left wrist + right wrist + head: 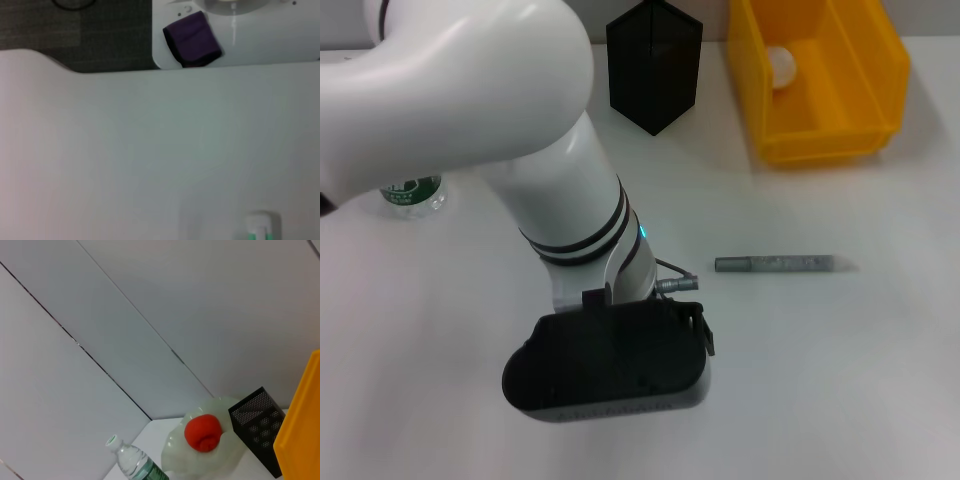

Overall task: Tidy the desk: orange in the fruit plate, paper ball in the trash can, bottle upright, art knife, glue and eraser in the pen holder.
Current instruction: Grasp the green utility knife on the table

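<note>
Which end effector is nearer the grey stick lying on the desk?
Left. The left end effector is low over the desk just beside the grey stick; the right end effector is out of the head view.

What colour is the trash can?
Bright yellow; the trash can shows best in the head view.

The table (840,380) was plain white. At the far right, the trash can (840,100) was bright yellow, with a white paper ball (782,65) inside. Left of it, the pen holder (653,65) was black, its wall a mesh of small holes. The fruit plate (172,457) was translucent pale green, and the orange (202,431) in it red-orange. The bottle (132,462) was clear, with a white cap and dark green label. A stick (782,264) on the table was speckled grey. The left arm (570,190) was white with black rings.
</note>
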You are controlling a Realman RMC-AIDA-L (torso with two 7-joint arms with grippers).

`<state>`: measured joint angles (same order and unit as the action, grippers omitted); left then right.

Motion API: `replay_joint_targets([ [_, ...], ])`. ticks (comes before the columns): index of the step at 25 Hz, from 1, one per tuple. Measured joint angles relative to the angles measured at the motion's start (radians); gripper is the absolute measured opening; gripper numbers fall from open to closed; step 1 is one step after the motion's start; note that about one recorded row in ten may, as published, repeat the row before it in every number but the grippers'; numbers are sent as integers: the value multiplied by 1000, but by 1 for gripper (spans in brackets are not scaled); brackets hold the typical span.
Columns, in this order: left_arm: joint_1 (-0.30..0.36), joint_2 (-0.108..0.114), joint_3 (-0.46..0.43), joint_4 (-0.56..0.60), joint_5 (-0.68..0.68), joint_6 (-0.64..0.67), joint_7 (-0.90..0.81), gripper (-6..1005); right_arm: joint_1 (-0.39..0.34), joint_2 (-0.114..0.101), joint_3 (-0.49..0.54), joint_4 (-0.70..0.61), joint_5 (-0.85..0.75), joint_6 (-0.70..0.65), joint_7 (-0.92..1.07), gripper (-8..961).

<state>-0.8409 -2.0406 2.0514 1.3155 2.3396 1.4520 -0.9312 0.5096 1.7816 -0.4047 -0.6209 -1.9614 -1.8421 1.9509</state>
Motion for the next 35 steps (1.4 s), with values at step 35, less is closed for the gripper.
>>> replay_joint_targets([
  [35, -71, -11, -4, -150, -4, -21, 60, 681, 84, 15, -146, -3, -261, -49, -17, 809],
])
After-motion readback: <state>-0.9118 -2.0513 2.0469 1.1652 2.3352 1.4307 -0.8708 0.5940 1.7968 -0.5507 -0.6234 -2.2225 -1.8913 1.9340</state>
